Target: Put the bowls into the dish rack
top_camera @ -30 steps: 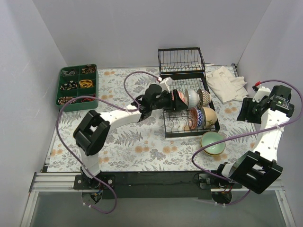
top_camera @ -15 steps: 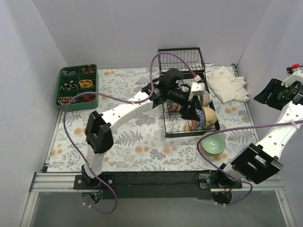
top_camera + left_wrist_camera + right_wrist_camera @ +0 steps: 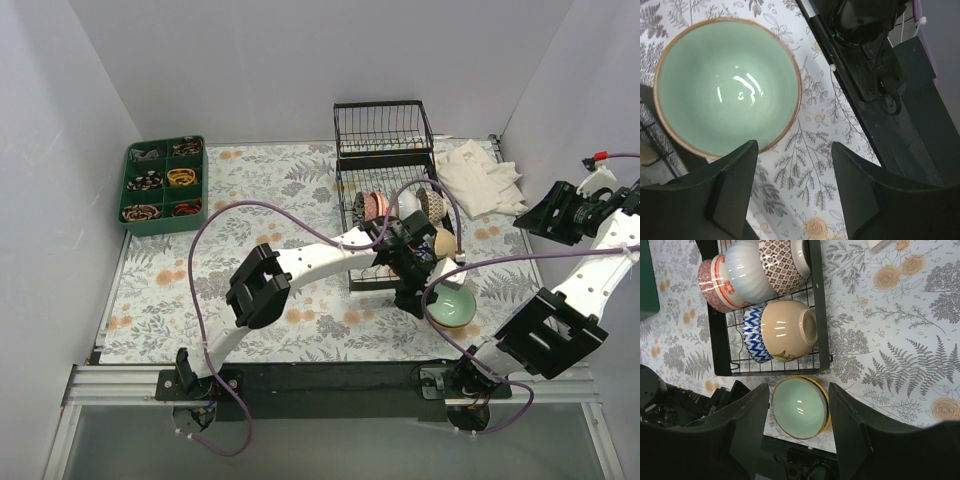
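Observation:
A pale green bowl [image 3: 452, 305] [image 3: 727, 85] sits upright on the floral mat just in front of the dish rack [image 3: 352, 262], nested in a yellow-rimmed bowl [image 3: 826, 407]. My left gripper [image 3: 418, 298] [image 3: 794, 150] hovers open right beside it, its left finger [image 3: 735, 185] overlapping the bowl's rim, with nothing held. In the rack stand red-orange [image 3: 710, 282], white [image 3: 747, 270], brown lattice [image 3: 782, 262], blue-patterned [image 3: 752, 332] and cream [image 3: 787, 330] bowls on edge. My right gripper [image 3: 540, 215] [image 3: 800, 387] is raised high at the right, open and empty, looking down on the green bowl [image 3: 800, 407].
A green compartment tray [image 3: 165, 185] stands at the back left. A white cloth [image 3: 480, 175] lies right of the rack's tall wire basket end [image 3: 383, 130]. The black base rail [image 3: 875, 65] runs just in front of the green bowl. Purple cables loop over the mat.
My left arm swung from over the rack down to the green bowl at the front right, opening a little. My right arm lifted up and back toward the right wall.

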Tool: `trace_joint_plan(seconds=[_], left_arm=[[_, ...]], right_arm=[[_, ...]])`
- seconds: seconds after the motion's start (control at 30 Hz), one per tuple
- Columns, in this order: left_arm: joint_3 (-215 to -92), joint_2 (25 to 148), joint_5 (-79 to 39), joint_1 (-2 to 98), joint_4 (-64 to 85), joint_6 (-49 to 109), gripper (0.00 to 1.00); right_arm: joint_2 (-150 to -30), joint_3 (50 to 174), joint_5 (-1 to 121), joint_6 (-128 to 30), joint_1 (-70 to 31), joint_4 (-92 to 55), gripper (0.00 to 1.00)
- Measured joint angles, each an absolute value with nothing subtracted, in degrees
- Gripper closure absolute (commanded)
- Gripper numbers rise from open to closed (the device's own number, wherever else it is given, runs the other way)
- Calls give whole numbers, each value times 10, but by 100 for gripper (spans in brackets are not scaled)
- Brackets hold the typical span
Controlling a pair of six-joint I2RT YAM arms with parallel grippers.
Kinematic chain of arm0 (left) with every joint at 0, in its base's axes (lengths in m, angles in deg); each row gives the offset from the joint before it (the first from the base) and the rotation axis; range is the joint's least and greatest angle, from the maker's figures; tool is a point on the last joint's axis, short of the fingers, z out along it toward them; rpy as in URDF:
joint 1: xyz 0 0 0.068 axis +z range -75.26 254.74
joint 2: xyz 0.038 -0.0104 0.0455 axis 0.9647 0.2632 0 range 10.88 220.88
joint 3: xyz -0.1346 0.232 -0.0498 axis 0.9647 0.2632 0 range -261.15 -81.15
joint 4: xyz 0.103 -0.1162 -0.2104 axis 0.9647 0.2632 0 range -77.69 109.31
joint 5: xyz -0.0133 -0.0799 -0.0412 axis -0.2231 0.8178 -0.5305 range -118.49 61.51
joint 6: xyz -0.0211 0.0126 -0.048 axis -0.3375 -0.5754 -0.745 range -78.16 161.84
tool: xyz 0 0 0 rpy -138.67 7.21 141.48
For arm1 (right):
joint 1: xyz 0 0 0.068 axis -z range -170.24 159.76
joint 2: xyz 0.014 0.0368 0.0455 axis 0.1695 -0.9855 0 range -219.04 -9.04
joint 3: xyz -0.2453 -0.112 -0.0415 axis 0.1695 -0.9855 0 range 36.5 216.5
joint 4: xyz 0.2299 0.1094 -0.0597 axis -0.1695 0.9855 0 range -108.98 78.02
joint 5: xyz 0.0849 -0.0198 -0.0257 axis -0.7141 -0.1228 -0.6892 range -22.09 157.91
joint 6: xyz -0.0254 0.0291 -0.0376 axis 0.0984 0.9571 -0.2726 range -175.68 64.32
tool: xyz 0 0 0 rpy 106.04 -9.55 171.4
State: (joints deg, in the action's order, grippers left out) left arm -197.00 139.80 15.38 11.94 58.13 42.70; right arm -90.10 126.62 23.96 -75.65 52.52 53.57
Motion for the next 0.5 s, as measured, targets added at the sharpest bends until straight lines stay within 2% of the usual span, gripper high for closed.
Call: trace_joint_plan(seconds=[0.17, 0.3, 0.5], left_arm=[[-1959, 1400, 133, 88, 546, 436, 41], [-1963, 1405, 113, 70, 526, 436, 46], [-1972, 1430, 87, 57, 502, 436, 65]], right_arm=[[-890, 1231, 251, -791, 525, 553, 42], [-877, 1212, 260, -817, 525, 557, 43], [-845, 1191, 268, -852, 505, 561, 46]])
